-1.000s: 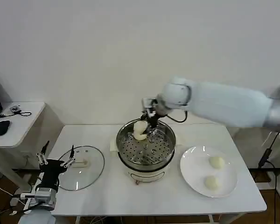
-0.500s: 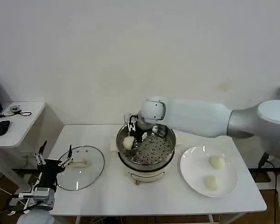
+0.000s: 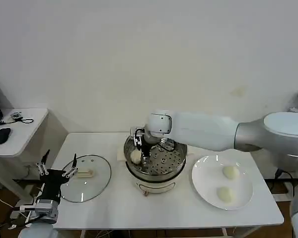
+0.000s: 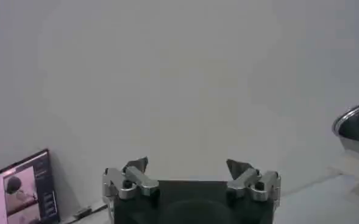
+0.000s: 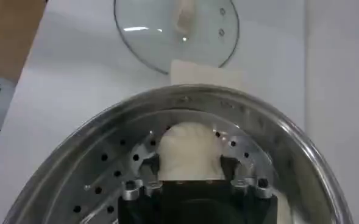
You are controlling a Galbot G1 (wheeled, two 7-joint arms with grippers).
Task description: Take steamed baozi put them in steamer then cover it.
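One bun goes in the pot, two wait on the plate.

The right gripper (image 3: 138,150) has released one steamed baozi (image 5: 188,152) on the steamer (image 3: 175,168) tray's left side. Two buns (image 3: 231,172) lie on the white plate (image 3: 204,183). The left gripper (image 4: 191,178), fingers spread apart, sits by the cover (image 3: 97,173); the right wrist view shows the released bun up close.

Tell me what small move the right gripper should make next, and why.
Probably lift clear: the right gripper has let go of a baozi on the perforated tray at the steamer's left side, so rising should leave it there.
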